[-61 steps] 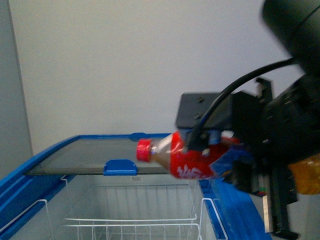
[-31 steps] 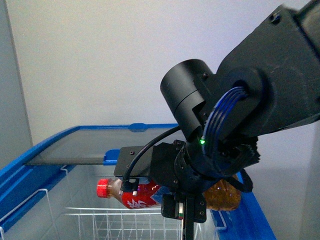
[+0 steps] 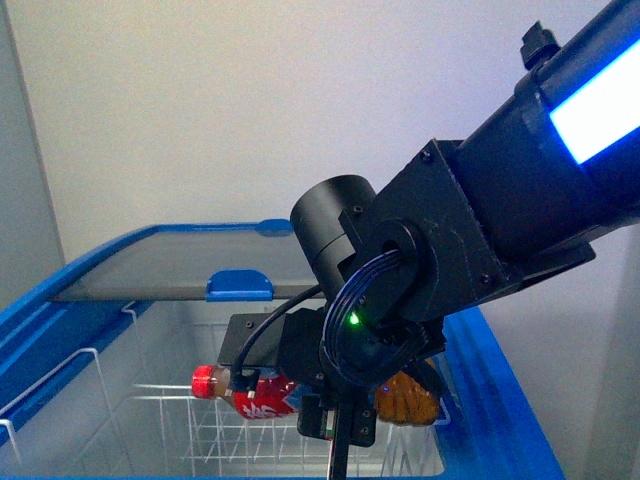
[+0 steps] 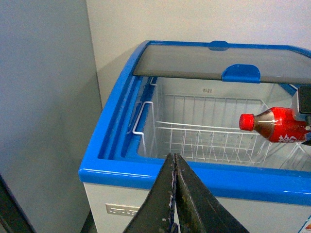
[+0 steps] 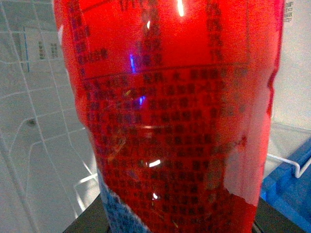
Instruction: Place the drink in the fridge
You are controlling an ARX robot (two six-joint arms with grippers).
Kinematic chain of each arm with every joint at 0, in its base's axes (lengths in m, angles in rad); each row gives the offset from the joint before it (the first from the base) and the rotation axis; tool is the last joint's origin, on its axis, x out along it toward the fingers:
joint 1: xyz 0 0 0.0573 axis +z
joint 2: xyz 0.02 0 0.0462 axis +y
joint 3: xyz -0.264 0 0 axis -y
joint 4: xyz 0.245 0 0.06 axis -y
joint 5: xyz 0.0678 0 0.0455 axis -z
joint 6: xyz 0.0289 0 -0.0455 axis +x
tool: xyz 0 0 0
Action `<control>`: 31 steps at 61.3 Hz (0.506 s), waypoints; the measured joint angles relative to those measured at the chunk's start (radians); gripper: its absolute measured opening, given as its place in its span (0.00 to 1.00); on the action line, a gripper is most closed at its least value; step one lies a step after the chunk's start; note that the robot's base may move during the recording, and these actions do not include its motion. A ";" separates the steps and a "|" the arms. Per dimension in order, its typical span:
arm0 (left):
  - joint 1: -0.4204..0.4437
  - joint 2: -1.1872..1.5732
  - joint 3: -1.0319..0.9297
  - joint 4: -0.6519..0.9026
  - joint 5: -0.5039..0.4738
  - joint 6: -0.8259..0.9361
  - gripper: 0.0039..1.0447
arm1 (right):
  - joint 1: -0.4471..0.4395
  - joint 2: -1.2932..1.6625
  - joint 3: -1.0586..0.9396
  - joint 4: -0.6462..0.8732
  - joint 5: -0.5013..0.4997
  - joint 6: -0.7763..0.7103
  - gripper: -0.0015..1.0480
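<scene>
The drink (image 3: 245,392), a small bottle with a red cap and red label, lies on its side in my right gripper (image 3: 290,385), inside the open fridge (image 3: 505,400) just above its white wire basket (image 3: 160,430). In the left wrist view the drink (image 4: 277,125) hangs over the basket at the right side. In the right wrist view its red label (image 5: 170,111) fills the frame. My left gripper (image 4: 174,160) is shut and empty, just outside the fridge's blue front rim (image 4: 204,174).
The glass sliding lid (image 3: 175,270) with its blue handle (image 3: 240,285) covers the far half of the fridge. The orange bottom end of the drink shows in the fridge near my right arm. A grey cabinet (image 4: 43,107) stands beside the fridge. A white wall is behind.
My right arm has carried the drink from above the rim, leftward and down into the fridge opening. It now sits a little lower than half a second ago.
</scene>
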 joint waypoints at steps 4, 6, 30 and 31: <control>0.000 -0.027 0.000 -0.027 0.000 0.000 0.02 | -0.002 0.026 0.013 0.023 0.015 0.003 0.38; 0.000 -0.042 0.000 -0.042 0.000 0.000 0.02 | -0.004 0.042 0.023 0.040 0.026 0.008 0.38; 0.000 -0.239 0.000 -0.269 0.001 0.000 0.02 | 0.003 0.230 0.079 0.245 0.119 0.027 0.37; 0.000 -0.253 0.000 -0.287 -0.001 0.000 0.02 | 0.003 0.235 0.079 0.250 0.121 0.027 0.37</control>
